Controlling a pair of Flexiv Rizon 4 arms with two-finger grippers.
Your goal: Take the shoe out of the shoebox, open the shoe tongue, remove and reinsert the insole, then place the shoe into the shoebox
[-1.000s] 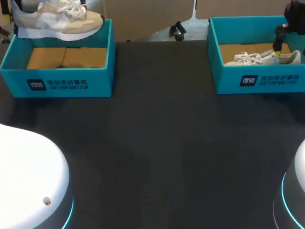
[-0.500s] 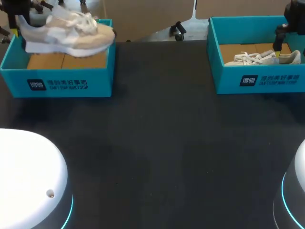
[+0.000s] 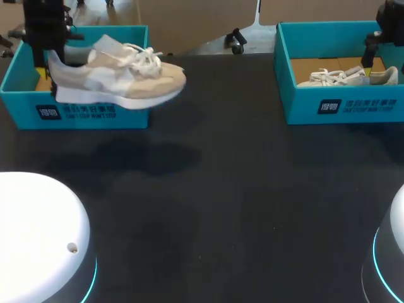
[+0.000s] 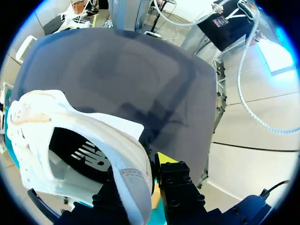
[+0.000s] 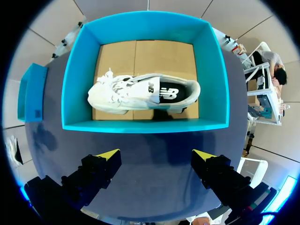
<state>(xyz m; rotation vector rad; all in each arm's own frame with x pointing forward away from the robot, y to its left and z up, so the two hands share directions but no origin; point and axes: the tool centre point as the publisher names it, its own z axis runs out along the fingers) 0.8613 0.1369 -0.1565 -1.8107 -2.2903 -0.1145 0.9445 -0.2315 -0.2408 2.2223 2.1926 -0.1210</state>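
Status: step one is nearly done, everything else is open
- left gripper is clamped on the heel collar of the beige shoe, one finger inside the heel and one outside
- the shoe hangs in the air, roughly level, toe pointing toward table centre, just in front of the left shoebox and partly covering its front wall in the head view. It's clear of the box and not yet set down on the table
- the dark insole sits inside the shoe, so nothing has been pulled
- laces look done up and the tongue is not spread
- right gripper has its fingers wide apart and holds nothing. It hovers over the near edge of the right shoebox, well apart from the beige shoe
- the white shoe sits upright in that box, untouched

Left for you, as I read it: set the shoe down, open the tongue, take the insole out and put it back, then return the shoe to the box. You'll likely need the right arm over here for the tongue
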